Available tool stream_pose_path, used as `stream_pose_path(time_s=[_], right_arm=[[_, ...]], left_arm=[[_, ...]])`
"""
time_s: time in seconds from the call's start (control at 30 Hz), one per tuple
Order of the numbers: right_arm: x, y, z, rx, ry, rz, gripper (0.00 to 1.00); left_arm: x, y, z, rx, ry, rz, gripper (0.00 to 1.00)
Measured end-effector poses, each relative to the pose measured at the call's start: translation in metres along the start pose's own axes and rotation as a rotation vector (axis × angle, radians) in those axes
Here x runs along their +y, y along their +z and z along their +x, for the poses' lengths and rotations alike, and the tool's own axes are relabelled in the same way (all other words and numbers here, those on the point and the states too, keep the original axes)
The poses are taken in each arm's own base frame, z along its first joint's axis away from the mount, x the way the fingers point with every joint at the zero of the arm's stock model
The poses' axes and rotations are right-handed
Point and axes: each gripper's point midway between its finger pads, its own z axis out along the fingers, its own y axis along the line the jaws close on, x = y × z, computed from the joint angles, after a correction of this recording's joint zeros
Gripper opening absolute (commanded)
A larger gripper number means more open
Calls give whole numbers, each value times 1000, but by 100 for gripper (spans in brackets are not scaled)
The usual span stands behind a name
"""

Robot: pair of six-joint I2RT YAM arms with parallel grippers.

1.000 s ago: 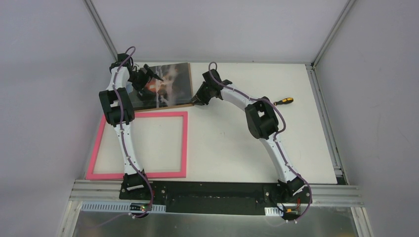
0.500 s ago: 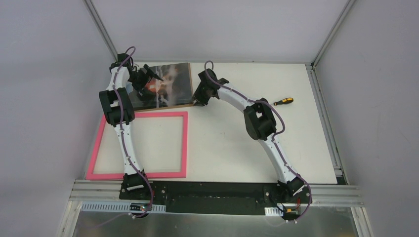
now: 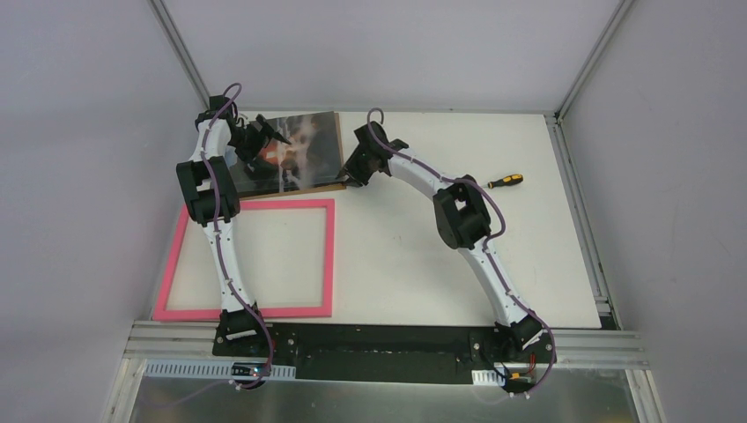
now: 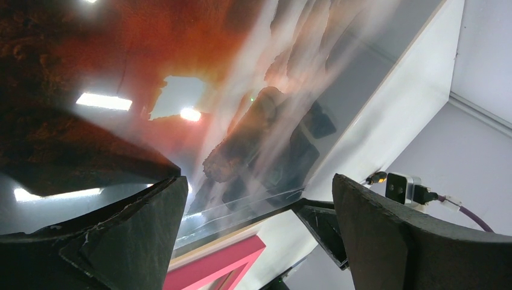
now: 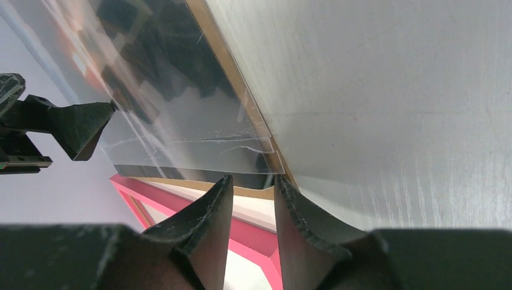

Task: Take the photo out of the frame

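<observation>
Black right gripper jaws stand narrowly apart, holding nothing, tips just short of the near right corner of the photo. Above the photo, the left gripper hangs wide open. The photo lies far left on the table, just beyond the pink frame and outside it.

site classed as robotics lab test cell. grey panel walls on aluminium profile posts enclose a white counter. left arm and right arm are bolted to a black base plate on aluminium rail, with purple cabling and slotted cable duct alongside.
</observation>
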Motion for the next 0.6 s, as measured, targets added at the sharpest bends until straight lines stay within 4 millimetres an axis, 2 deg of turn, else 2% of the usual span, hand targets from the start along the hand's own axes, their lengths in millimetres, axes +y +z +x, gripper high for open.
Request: stream_pose_path(time_s=[0.6], right_arm=[[25, 18, -9, -4, 201, -188, 35]], left_arm=[[0, 0, 1, 0, 0, 0, 96]])
